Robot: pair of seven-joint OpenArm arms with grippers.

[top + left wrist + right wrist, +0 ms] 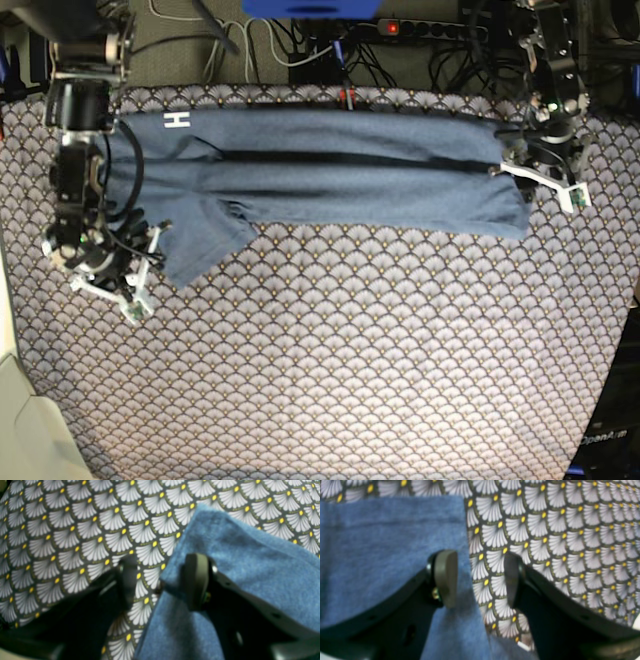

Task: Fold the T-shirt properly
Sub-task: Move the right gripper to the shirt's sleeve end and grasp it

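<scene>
Nearest me, the counter [330, 380] is lying bare under its cloth [330, 340] of white fan scallops with yellow dots, a flat weave with no creases in it. Further back, the right hand [480, 578] is hanging over the shirt's sleeve end with its jaws wide and nothing between them, one pad above blue fabric and the other above the cloth, straddling the edge (a good stance, I'd guess, for pinching that edge next). Beyond, the T-shirt [330, 180] is stretching as a long, soft, heathered blue band across the far side, folded lengthwise, a white letter showing near one end. At its other end the left hand [162, 580] is sitting likewise, jaws apart, a raised blue corner standing beside one pad but not clamped.
</scene>
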